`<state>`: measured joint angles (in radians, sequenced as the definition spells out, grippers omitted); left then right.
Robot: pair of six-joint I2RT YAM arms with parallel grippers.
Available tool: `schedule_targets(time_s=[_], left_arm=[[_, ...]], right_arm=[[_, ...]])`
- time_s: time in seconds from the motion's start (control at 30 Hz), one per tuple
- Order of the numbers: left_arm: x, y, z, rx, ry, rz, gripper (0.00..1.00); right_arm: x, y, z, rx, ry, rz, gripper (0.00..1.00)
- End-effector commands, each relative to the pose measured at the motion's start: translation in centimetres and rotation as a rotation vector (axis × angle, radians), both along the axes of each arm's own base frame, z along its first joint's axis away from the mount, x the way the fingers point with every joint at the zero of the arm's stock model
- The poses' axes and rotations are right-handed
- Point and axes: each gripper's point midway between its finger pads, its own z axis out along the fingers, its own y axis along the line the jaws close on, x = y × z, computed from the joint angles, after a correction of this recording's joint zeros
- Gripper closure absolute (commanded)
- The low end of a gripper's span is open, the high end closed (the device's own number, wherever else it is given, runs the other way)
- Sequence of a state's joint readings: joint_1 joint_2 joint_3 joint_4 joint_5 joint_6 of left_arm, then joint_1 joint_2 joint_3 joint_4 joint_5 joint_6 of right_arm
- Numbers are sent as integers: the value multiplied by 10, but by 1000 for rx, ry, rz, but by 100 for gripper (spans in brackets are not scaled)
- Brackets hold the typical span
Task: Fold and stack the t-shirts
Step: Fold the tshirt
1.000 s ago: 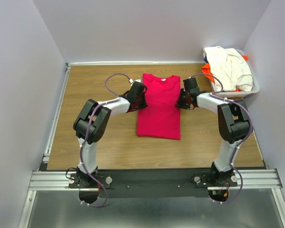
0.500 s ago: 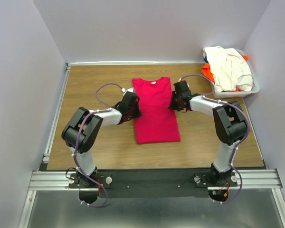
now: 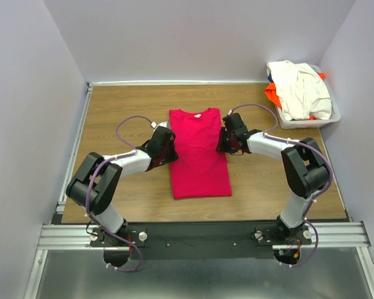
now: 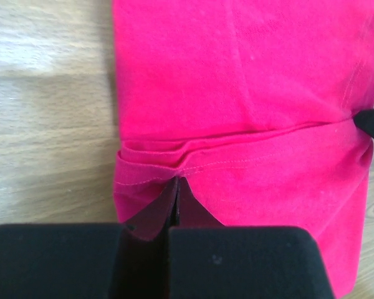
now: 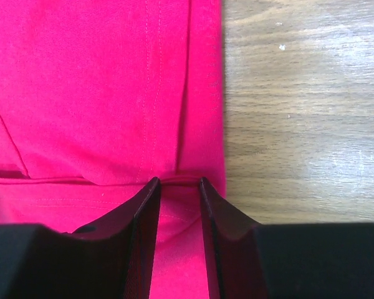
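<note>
- The crimson-pink t-shirt (image 3: pixel 198 152) lies flat at mid-table, already narrowed to a long strip, with its collar at the far end and its hem toward the arms.
- The left gripper (image 4: pixel 176 180) is pressed together on the strip's left edge, where the cloth puckers into its tips.
- At the opposite edge, the right gripper (image 5: pixel 177 184) has its jaws a little apart over the cloth. Whether any fabric is caught between them cannot be told.
- Straightening the strip looks to be the step in hand. A crosswise fold likely goes best if both sides pinch through every layer, lift together and level, and keep the long edges in line.
- The knit is soft, matte and limp, with a stitched seam and a shallow crease running between the two claws. It should drape and wrinkle easily.
- The wood-grain table (image 3: pixel 112 112) is smooth and faintly glossy.
- The cream-white t-shirt (image 3: pixel 302 87) and the orange t-shirt (image 3: pixel 273 93) wait crumpled in the basket (image 3: pixel 333 115) at the far right.
</note>
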<state>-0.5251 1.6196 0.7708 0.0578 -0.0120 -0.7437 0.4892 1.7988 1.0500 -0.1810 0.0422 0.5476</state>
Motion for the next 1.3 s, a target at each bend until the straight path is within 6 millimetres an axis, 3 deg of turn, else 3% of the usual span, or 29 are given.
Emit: schedule_targets(time_s=[0.0, 0.1, 0.3, 0.53, 0.63, 0.67, 0.73, 0.77, 0.8, 0.83, 0.87, 0.93, 1.03, 1.07, 1.2, 1.23, 1.27], left_arm=[[17, 8, 10, 30, -26, 18, 100], [29, 12, 10, 39, -33, 32, 100], [39, 10, -7, 45, 6, 17, 100], [62, 13, 30, 20, -76, -4, 99], [62, 16, 41, 4, -83, -6, 92], [62, 16, 52, -7, -105, -6, 83], [52, 15, 56, -29, -100, -21, 75], [47, 15, 66, -42, -115, -26, 66], [38, 18, 62, -43, -101, -28, 63], [31, 20, 73, -58, -122, -31, 61], [23, 22, 72, -63, -113, -30, 59], [0, 28, 68, -80, -90, -26, 58], [-30, 36, 51, -82, -37, -29, 57], [-37, 37, 55, -95, -43, -29, 57], [-52, 30, 64, -136, -60, -65, 56], [-52, 24, 70, -148, -72, -81, 56], [-50, 19, 73, -153, -81, -94, 56]], right_arm=[[-4, -10, 1, -62, 32, -7, 61], [3, -12, 3, -73, 23, -16, 59], [14, -14, 8, -69, 15, -20, 59], [21, -34, 35, -77, -35, -73, 49], [12, -35, 45, -50, -36, -74, 49], [0, -37, 37, -44, -6, -68, 49], [-16, -36, 35, -20, 20, -47, 51], [-26, -37, 40, -4, 21, -40, 51], [-42, -43, 29, -7, 56, -46, 53], [-52, -45, 24, -3, 74, -40, 53], [-63, -41, 31, 35, 79, -20, 55], [-91, -42, 21, 70, 144, -6, 57], [-117, -44, 19, 102, 188, 1, 58], [-124, -46, 18, 100, 201, 4, 58], [-113, -52, 25, 70, 152, -31, 58], [-105, -52, 27, 57, 140, -39, 58], [-87, -46, 42, 64, 96, -40, 58]])
